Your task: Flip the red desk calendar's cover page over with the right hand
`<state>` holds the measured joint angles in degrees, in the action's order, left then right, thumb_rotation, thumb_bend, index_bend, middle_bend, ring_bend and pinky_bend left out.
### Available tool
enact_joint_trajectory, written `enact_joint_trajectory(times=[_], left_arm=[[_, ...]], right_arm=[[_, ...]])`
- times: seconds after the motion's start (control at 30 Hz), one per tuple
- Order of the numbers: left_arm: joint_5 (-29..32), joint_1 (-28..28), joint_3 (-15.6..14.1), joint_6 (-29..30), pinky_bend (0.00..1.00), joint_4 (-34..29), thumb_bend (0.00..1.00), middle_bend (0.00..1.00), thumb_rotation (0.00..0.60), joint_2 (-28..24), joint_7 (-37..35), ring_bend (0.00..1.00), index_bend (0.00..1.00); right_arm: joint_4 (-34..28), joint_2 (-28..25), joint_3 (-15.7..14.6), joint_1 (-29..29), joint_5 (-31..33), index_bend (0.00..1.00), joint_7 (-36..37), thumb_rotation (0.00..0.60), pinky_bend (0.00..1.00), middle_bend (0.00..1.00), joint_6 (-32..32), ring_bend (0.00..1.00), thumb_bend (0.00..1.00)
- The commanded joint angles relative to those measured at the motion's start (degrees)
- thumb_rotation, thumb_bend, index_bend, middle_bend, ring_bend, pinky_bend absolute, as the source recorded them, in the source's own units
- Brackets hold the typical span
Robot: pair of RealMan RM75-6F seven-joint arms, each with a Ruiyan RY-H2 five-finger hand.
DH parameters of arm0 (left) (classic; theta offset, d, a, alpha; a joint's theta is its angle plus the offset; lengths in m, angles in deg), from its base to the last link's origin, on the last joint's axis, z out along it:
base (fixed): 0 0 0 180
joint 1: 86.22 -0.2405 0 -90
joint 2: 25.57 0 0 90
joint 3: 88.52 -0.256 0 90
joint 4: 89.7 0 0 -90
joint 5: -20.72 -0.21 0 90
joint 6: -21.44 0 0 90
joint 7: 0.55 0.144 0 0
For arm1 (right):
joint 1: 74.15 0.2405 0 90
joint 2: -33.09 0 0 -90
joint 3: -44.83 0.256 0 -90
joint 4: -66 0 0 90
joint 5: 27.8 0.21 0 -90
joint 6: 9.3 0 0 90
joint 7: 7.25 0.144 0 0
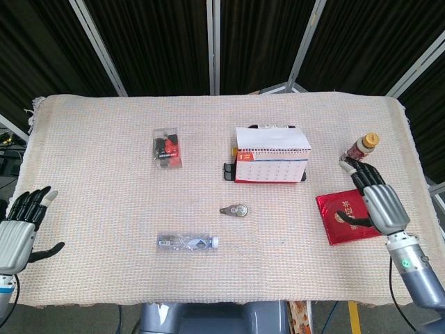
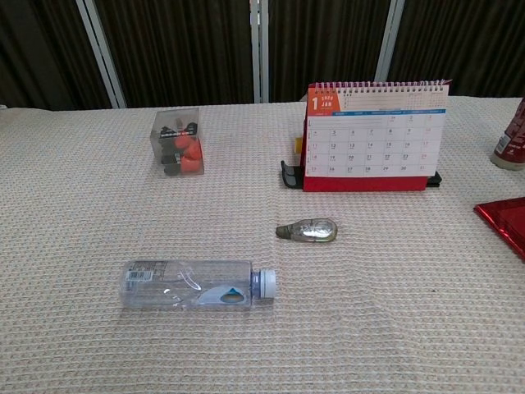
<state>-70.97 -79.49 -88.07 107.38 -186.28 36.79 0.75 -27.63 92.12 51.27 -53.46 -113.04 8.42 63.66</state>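
The red desk calendar (image 1: pixel 270 162) (image 2: pixel 374 135) stands at the table's centre right, showing its January page. Its white cover page (image 1: pixel 272 138) lies folded over the spiral binding onto the back side. My right hand (image 1: pixel 375 202) hovers over the table's right edge, well clear of the calendar, fingers spread and holding nothing. It is outside the chest view. My left hand (image 1: pixel 19 226) hangs open off the table's front-left corner, seen only in the head view.
A red packet (image 1: pixel 353 216) (image 2: pixel 504 222) lies partly under my right hand. A small red bottle (image 1: pixel 362 147) (image 2: pixel 513 135) stands behind it. A light bulb (image 1: pixel 235 209) (image 2: pixel 308 231), a clear water bottle (image 1: pixel 188 241) (image 2: pixel 195 284) and a clear box of clips (image 1: pixel 167 148) (image 2: pixel 178 141) lie further left.
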Motion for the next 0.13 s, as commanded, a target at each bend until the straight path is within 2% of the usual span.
enact_joint_trajectory(times=[0.03, 0.13], left_arm=[[-0.16, -0.13, -0.14, 0.11, 0.00, 0.15, 0.10, 0.00, 0.600, 0.17, 0.27, 0.00, 0.00], [0.05, -0.11, -0.19, -0.17, 0.00, 0.55, 0.10, 0.00, 0.600, 0.37, 0.88, 0.00, 0.00]], right_arm=[[5.04, 1.50, -2.92, -4.06, -4.61, 0.00, 0.37, 0.600, 0.00, 0.00, 6.01, 0.00, 0.15], [8.50, 3.33, -4.20, -6.39, -6.92, 0.00, -0.30, 0.600, 0.00, 0.00, 10.13, 0.00, 0.15]])
